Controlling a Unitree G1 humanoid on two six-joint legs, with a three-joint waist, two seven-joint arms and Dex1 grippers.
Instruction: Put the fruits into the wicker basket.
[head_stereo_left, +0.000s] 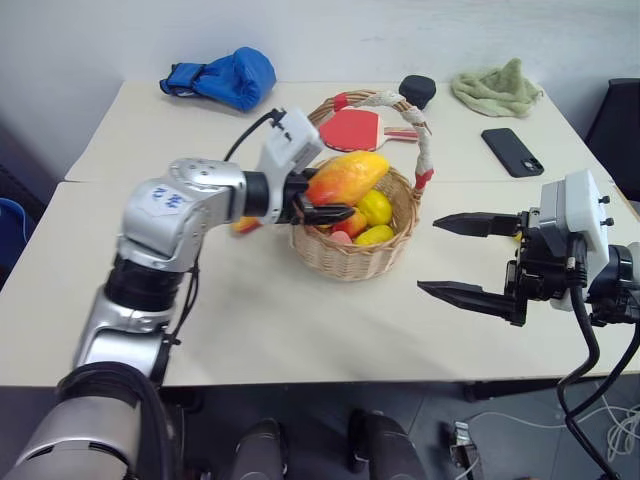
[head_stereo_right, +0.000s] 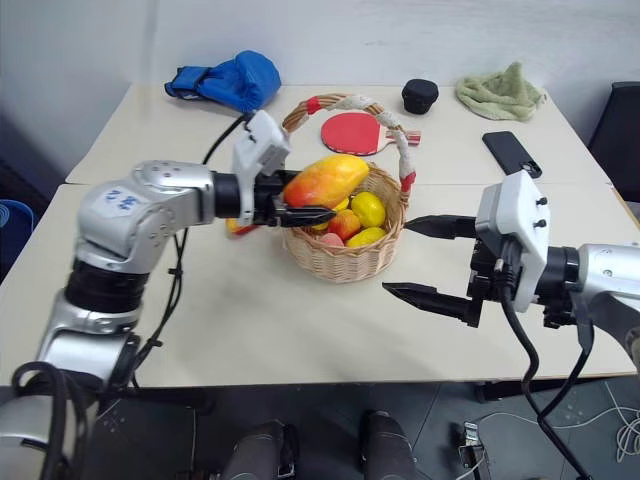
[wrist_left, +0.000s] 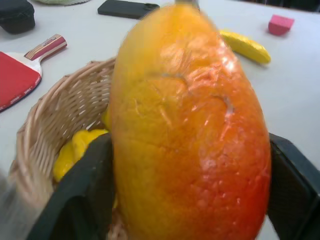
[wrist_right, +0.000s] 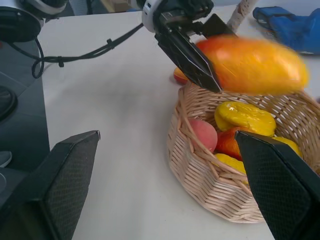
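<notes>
In the left eye view, a pale cream table made of two tops pushed together, the seam running from 9 to 3 o'clock, stands against a plain whitish wall. A dark floor with loose cables shows past the near edge. The wicker basket sits at the centre, its wrapped handle arching toward 1 o'clock. The left gripper holds a mango between its black fingers, just over the basket's rim at 10 o'clock. Yellow and red fruits lie inside. The arm's silver shell carries a small blue-printed sticker; its characters cannot be read for certain. A blue boxing glove lies at 11 o'clock, with a red paddle behind the basket, a black round object at 12, a green cloth at 1 and a dark phone at 2.

The right eye view shows the right gripper at 4 o'clock of the basket, spread wide and empty, apart from it.

In the left wrist view, the mango fills the gap between the fingers above the basket wall; a banana and a pink chunk rest on the table beyond.

In the right wrist view, the right fingers frame the basket, with the mango hanging over its far rim.
</notes>
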